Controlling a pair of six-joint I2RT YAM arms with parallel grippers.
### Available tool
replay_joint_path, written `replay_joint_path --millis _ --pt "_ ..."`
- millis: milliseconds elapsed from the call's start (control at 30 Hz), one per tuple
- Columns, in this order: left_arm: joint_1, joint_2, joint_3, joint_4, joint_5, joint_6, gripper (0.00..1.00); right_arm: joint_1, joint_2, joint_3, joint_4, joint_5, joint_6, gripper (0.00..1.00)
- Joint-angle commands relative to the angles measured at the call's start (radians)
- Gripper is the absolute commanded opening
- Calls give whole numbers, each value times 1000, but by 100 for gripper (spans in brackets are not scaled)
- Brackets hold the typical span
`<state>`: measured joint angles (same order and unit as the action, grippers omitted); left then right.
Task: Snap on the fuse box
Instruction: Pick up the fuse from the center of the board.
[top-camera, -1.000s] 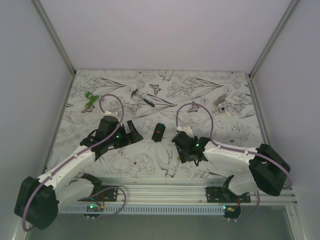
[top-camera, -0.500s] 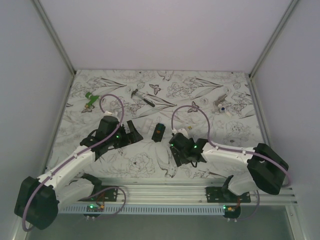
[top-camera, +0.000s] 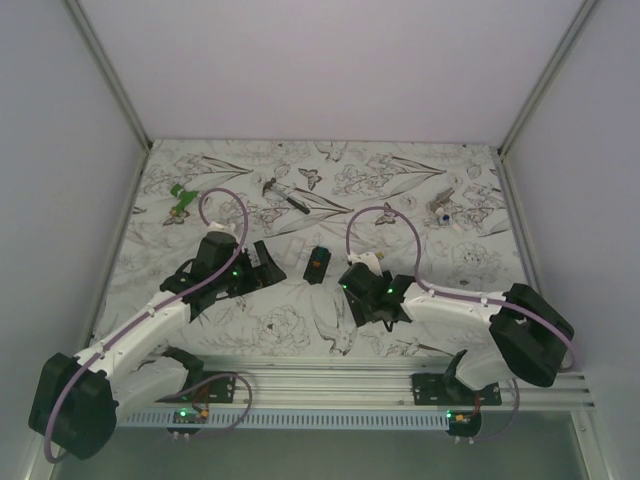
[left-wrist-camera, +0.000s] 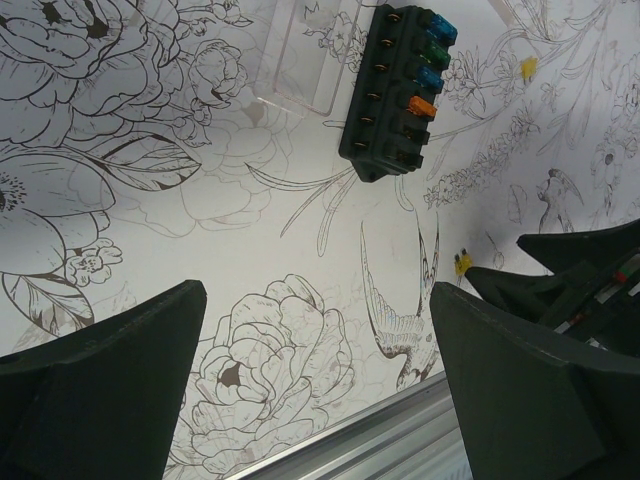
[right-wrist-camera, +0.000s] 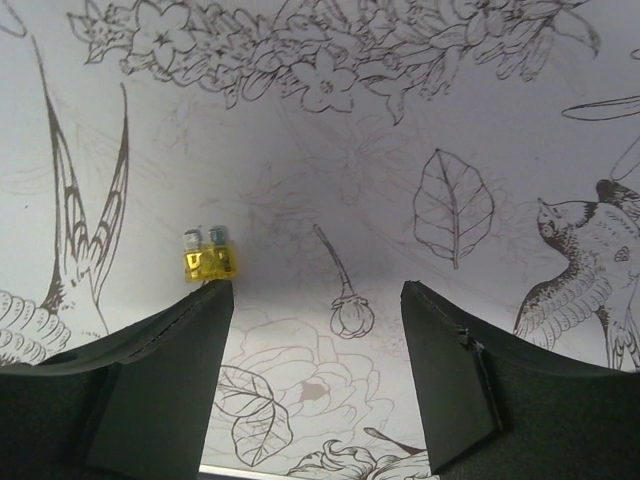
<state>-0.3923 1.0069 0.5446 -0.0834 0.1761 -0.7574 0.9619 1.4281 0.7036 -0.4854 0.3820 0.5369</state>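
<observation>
Left gripper (left-wrist-camera: 318, 300): spread wide, holds nothing, hovers over flowered cloth (left-wrist-camera: 250, 230).

Fuse box (left-wrist-camera: 395, 90): lies flat on the cloth well ahead of those jaws, a little toward the finger nearer the other arm, touching neither finger. Faces up uncovered, with blue, green and orange fuses (left-wrist-camera: 430, 75) in a row along one long side and empty slots beside them.

Clear cover (left-wrist-camera: 300, 60): lies flat just beside the box, on the side toward the left gripper's other finger, also well ahead of the jaws.

Right gripper (right-wrist-camera: 315, 290): open wide as well, grips nothing, with only bare cloth between the fingers.

Yellow fuse (right-wrist-camera: 208, 262): sits on the cloth right at the tip of one right-gripper finger, prongs pointing away from the jaws. Touching or just apart: cannot tell. Lies outside the gap, not between the fingers.
</observation>
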Motion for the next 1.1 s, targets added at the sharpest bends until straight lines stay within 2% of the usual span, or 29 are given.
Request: replay_joint_path --millis 0,200,467,1067 --pt "5 -8 -9 -19 -14 15 100 -25 21 9 -3 64 -2 74" --pt "6 -5 -8 -19 -14 15 100 -29 -14 16 13 48 -24 72" --pt "7 -1 -5 -16 -13 11 100 -15 -164 -55 184 -142 -119 63" --pt "6 17 8 -18 6 6 100 16 -47 -76 280 -167 -181 48"
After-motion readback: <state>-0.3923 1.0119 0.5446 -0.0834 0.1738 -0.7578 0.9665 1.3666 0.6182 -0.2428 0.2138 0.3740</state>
